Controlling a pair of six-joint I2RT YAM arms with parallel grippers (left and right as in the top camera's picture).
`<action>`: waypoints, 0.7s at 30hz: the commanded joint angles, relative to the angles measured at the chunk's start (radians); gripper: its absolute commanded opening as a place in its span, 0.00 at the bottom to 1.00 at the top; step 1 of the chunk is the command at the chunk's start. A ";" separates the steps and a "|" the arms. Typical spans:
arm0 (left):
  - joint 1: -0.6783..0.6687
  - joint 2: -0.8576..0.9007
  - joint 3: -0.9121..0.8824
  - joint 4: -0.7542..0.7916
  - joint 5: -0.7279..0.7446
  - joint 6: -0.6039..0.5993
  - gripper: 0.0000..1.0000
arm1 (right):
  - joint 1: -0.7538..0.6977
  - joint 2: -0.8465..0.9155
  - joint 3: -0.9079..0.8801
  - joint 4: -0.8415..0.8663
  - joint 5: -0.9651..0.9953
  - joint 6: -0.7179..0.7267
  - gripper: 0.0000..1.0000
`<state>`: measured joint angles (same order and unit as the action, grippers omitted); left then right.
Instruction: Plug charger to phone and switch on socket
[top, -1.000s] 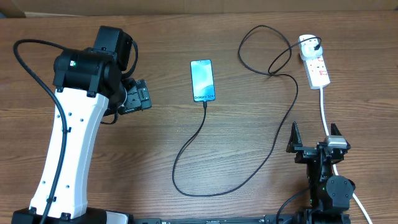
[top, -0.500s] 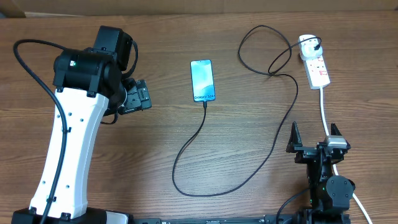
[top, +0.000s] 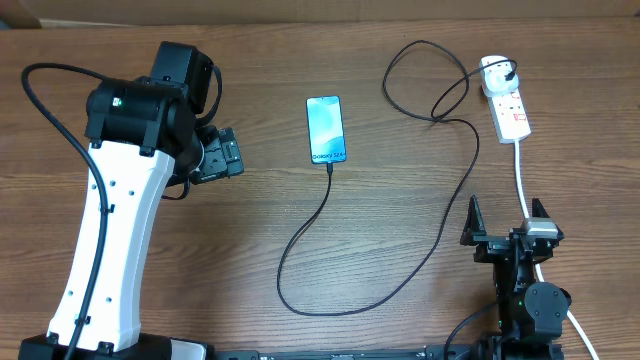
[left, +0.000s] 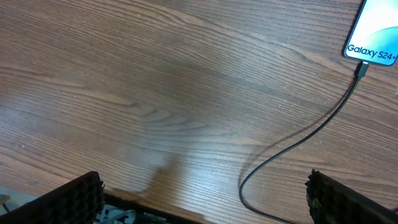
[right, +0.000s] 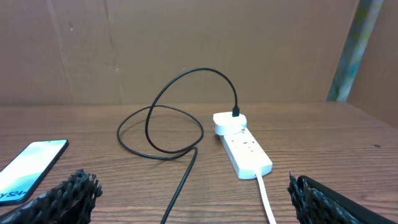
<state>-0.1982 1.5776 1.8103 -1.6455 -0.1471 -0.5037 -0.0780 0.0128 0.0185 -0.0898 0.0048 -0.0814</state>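
Observation:
The phone (top: 326, 129) lies flat mid-table with its light blue screen up; it also shows in the left wrist view (left: 375, 31) and the right wrist view (right: 30, 163). The charger cable (top: 330, 230) has its connector tip in the phone's bottom edge (left: 361, 70), loops across the table, and its plug (top: 512, 71) sits in the white socket (top: 508, 108), also seen in the right wrist view (right: 244, 149). My left gripper (top: 222, 155) is open and empty, left of the phone. My right gripper (top: 505, 235) is open and empty, near the table's front, in front of the socket.
The socket's thick white cord (top: 522, 180) runs toward my right arm's base (top: 530, 305). A cardboard wall (right: 186, 43) stands behind the table. The cable's big loop (top: 425, 85) lies left of the socket.

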 joint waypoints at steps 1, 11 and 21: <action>0.002 0.006 -0.003 0.001 -0.010 -0.021 1.00 | -0.002 -0.010 -0.011 0.005 0.002 0.006 1.00; 0.002 0.009 -0.003 -0.003 0.018 -0.021 1.00 | -0.002 -0.010 -0.011 0.005 0.002 0.006 1.00; 0.002 -0.080 -0.003 0.111 0.043 -0.020 1.00 | -0.002 -0.010 -0.011 0.005 0.002 0.006 1.00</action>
<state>-0.1982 1.5616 1.8099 -1.5440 -0.1131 -0.5037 -0.0780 0.0128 0.0181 -0.0898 0.0044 -0.0818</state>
